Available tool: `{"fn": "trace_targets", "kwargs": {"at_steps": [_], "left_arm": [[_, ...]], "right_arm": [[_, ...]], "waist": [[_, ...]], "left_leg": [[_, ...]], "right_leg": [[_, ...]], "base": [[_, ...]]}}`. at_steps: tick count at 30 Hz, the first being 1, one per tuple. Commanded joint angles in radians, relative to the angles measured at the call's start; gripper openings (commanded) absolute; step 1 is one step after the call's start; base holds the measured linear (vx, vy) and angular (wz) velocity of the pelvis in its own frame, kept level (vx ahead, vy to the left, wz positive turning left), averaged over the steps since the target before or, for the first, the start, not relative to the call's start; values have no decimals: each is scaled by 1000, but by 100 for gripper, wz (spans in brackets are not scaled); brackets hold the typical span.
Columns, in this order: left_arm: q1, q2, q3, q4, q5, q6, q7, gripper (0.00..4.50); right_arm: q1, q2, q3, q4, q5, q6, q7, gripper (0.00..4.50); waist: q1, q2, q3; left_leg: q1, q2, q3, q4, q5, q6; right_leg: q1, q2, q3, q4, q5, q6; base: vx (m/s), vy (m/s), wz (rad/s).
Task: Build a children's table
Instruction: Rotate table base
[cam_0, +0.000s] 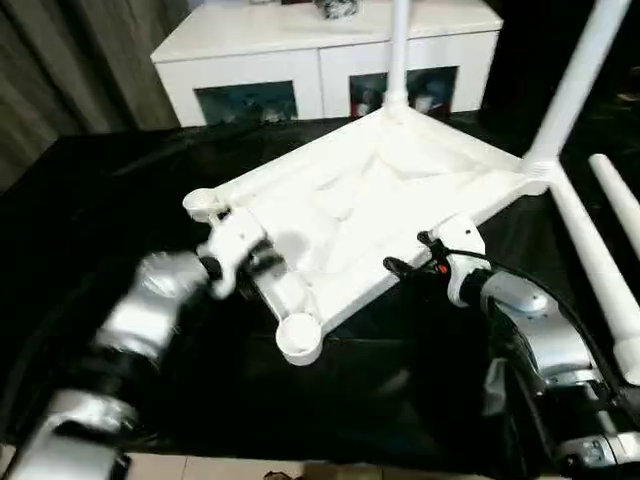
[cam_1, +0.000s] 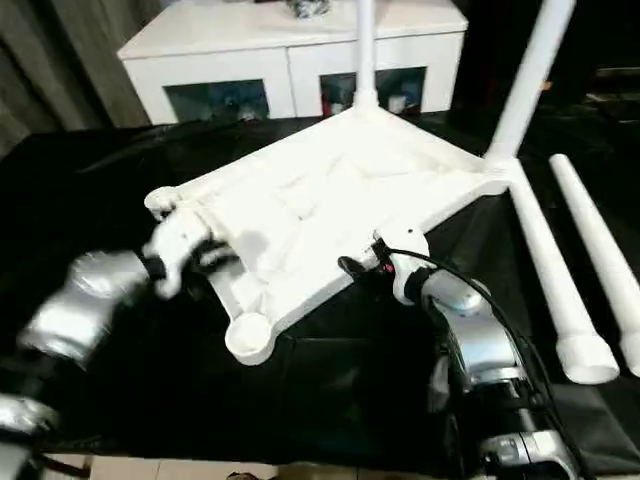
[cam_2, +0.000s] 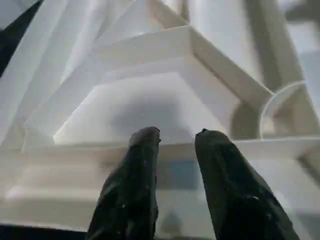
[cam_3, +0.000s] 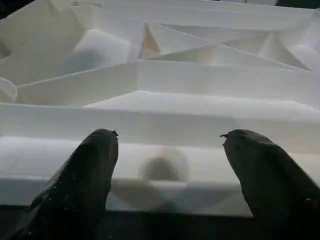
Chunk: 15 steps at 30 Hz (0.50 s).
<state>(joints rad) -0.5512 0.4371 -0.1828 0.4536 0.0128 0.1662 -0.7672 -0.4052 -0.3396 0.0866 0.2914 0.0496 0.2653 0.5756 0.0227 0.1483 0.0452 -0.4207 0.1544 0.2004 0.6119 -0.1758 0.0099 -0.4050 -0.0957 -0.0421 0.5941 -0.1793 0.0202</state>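
Observation:
The white tabletop (cam_0: 370, 200) lies upside down on black cloth, ribbed side up. One leg (cam_0: 399, 50) stands in its far corner socket and another leg (cam_0: 580, 80) in its right corner socket. The near socket (cam_0: 299, 335) and the left socket (cam_0: 203, 203) hold nothing. Two loose legs (cam_1: 545, 270) (cam_1: 600, 260) lie on the cloth to the right. My left gripper (cam_0: 258, 262) is at the tabletop's left rim, its fingers (cam_2: 142, 165) a small gap apart with nothing between them. My right gripper (cam_0: 408, 253) stands half open at the near-right rim, its fingers (cam_3: 85, 170) facing the edge wall.
A white cabinet (cam_0: 320, 60) with glass doors stands behind the work area. Black cloth (cam_0: 400, 390) covers the work table around the tabletop. Grey curtains (cam_0: 60, 70) hang at the back left.

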Motion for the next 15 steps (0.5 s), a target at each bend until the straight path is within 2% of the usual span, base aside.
{"fn": "trace_targets", "kwargs": {"at_steps": [1,2,3,4,5,6,7,8,9,11,12,15], "left_arm": [[-26,40,-25,2,1,-50,-93,186],[-36,59,-40,4,5,-69,-136,188],[-36,59,-40,4,5,-69,-136,211],[-47,86,-64,8,15,-95,-193,225],[-56,110,-84,14,29,-115,-233,229],[-57,110,-85,14,29,-115,-234,228],[-72,143,-117,27,55,-136,-289,228],[-84,167,-141,40,80,-155,-325,238],[-114,207,-189,77,136,-214,-380,269],[-141,222,-224,120,179,-292,-403,268],[-148,223,-234,133,190,-320,-404,268],[-162,209,-256,168,205,-374,-409,268]], "right_arm": [[-12,1,9,-4,8,-12,17,375],[-7,-7,13,-13,10,-16,35,375],[-7,-7,13,-13,10,-16,35,375],[0,-20,21,-26,14,-19,63,375],[7,-35,28,-40,18,-22,92,375],[7,-36,29,-40,18,-22,93,375],[18,-63,40,-63,23,-25,140,375],[28,-88,49,-82,28,-28,180,375],[48,-140,63,-122,37,-30,254,375],[62,-181,66,-156,50,-20,309,375],[66,-191,67,-165,53,-16,324,375],[77,-218,78,-194,55,-7,363,375]], "waist": [[9,-17,-84],[13,-16,-84],[15,-18,-83],[17,-18,-80],[19,-14,-79],[19,-16,-77],[18,-5,-75],[18,-10,-73],[18,-11,-74],[17,-5,-72],[17,-7,-73],[11,-2,-70]], "left_leg": [[42,62,-36,-61,-83,137],[42,63,-36,-62,-96,133],[44,63,-34,-64,-113,126],[46,65,-34,-67,-144,108],[48,66,-34,-71,-176,86],[47,66,-35,-73,-190,80],[50,67,-36,-77,-230,49],[51,67,-36,-80,-248,44],[52,67,-37,-80,-271,33],[51,66,-38,-80,-283,24],[51,66,-38,-80,-289,20],[47,66,-40,-82,-332,7]], "right_leg": [[35,-51,17,-39,-8,-266],[35,-51,18,-41,-25,-263],[34,-50,18,-42,-41,-262],[33,-49,19,-43,-65,-261],[33,-49,19,-43,-91,-256],[34,-49,20,-45,-104,-253],[33,-48,21,-44,-126,-246],[33,-47,22,-49,-138,-240],[35,-48,24,-48,-140,-235],[37,-51,25,-47,-133,-233],[38,-51,25,-48,-131,-235],[42,-56,25,-47,-148,-259]], "base": [[0,0,0],[0,0,0],[0,0,0],[0,0,0],[0,0,0],[0,0,0],[0,0,0],[0,0,0],[0,0,0],[0,0,0],[0,0,0],[0,0,0]]}}
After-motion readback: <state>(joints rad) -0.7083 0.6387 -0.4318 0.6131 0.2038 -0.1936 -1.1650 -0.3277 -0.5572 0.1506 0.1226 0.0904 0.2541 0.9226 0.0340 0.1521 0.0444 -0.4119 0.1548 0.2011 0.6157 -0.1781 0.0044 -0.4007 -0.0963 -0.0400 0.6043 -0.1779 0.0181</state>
